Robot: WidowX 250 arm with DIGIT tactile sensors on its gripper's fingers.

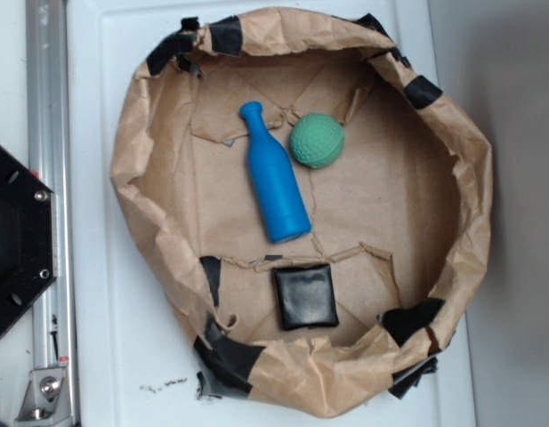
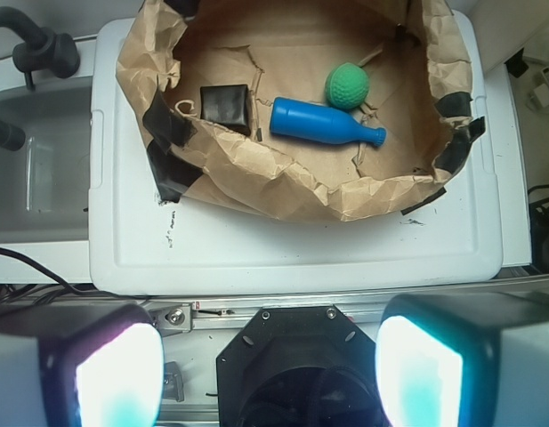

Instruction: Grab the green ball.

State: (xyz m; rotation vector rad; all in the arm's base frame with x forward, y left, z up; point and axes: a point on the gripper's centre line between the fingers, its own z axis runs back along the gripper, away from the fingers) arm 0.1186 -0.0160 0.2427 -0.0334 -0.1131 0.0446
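The green ball (image 1: 317, 140) (image 2: 346, 85), teal and dimpled, lies on the brown paper floor of a crumpled paper nest (image 1: 136, 151) (image 2: 283, 182), just beside the neck of a blue bottle-shaped toy (image 1: 274, 174) (image 2: 323, 123). In the wrist view my gripper (image 2: 270, 374) hangs high above the robot's black base (image 2: 292, 356), far from the nest. Its two glowing pads (image 2: 118, 378) stand wide apart with nothing between them. The gripper does not show in the exterior view.
A black square pad (image 1: 304, 296) (image 2: 225, 104) lies in the nest near its taped wall. The nest sits on a white lid (image 1: 123, 356) (image 2: 283, 258). An aluminium rail (image 1: 47, 178) and the black base plate (image 1: 16, 240) border it. A grey sink (image 2: 38, 169) stands beside the lid.
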